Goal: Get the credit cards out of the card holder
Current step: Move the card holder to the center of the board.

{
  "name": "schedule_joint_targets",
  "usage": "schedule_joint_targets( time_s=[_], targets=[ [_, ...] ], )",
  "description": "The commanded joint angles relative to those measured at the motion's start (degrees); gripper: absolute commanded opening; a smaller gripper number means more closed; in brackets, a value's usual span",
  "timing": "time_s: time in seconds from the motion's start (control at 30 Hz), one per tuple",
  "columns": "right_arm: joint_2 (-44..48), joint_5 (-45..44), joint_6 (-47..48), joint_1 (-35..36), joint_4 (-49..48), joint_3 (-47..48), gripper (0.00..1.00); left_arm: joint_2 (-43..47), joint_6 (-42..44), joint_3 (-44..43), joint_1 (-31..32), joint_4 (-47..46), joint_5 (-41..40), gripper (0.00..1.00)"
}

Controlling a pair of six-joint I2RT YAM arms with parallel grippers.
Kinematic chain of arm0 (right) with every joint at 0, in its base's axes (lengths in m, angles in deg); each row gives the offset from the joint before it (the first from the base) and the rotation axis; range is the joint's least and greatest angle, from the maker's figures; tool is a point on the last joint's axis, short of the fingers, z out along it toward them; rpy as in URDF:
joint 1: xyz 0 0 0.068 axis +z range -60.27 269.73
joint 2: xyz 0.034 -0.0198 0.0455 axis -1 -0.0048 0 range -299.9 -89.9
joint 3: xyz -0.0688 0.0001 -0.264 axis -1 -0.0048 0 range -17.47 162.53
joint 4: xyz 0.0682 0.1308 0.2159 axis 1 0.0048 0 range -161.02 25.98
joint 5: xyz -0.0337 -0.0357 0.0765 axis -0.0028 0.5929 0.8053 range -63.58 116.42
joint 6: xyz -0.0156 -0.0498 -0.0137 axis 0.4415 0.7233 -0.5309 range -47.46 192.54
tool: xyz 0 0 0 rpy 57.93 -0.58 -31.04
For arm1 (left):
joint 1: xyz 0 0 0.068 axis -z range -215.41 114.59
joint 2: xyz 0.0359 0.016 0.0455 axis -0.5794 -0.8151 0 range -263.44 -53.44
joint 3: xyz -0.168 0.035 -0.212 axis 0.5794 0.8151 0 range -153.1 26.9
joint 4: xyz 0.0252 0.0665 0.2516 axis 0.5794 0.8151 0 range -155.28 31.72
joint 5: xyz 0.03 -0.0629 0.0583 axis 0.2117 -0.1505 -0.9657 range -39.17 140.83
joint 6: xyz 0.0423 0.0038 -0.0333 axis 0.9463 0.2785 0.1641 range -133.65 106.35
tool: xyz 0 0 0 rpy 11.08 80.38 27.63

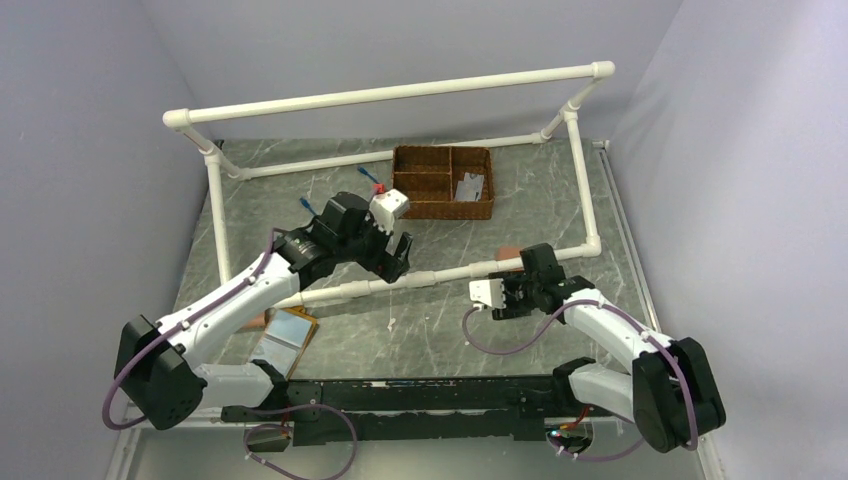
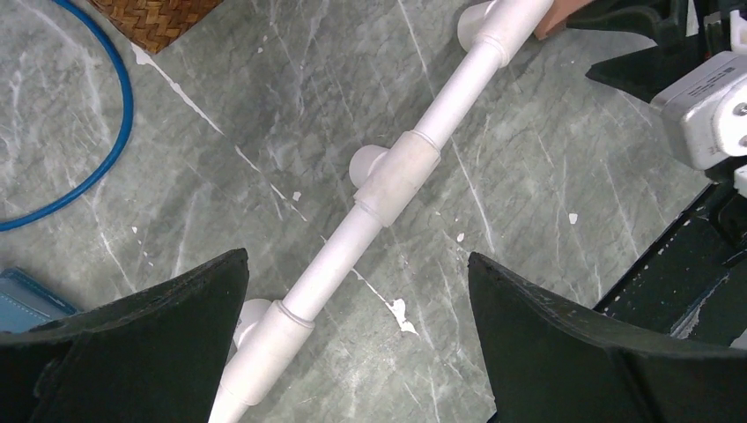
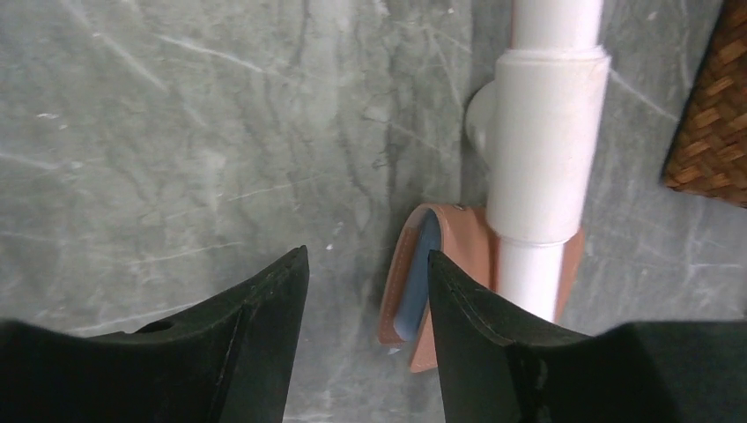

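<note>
Grey-blue inside of card holder: right wrist only.

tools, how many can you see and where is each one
2. The left tool hangs open above the white pipe, near a joint. The right tool, jaws apart, is at the card holder lying under that pipe. Neither is hidden.

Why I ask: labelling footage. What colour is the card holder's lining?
Grey-blue lining; clearest in right wrist view.
</note>
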Motion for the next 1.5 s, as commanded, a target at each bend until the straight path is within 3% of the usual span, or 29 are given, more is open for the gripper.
schedule_joint_targets(
  time_s=[0.0,0.43,0.6,0.67,0.87,1.47],
  targets=[
    [-0.19,-7.70,-2.39,2.06,-8.65,-0.35,0.54,1.93,1.46,-0.54,0.17,0.09,-0.02,1.00],
    [0.56,-9.75,-2.94,1.36,-8.49,-1.38,0.49,2.80,1.57,-0.39,0.18,0.08,-0.01,0.99],
    [-1.73,-14.49,-2.79,1.39,-12.50,-2.79,0.41,2.70,1.57,-0.52,0.18,0.25,0.02,1.00],
    [-2.50,-15.65,-2.69,1.39,-13.52,-3.12,0.35,2.75,1.57,-0.48,0.17,0.17,0.08,0.99],
    [-2.46,-15.25,-1.93,1.31,-12.09,-3.46,0.00,2.71,1.64,-0.43,0.18,0.17,0.25,0.99],
    [1.90,8.68,0.93,2.20,13.58,4.46,0.00,2.38,1.74,-0.26,0.18,-0.13,0.88,0.99]
  ],
)
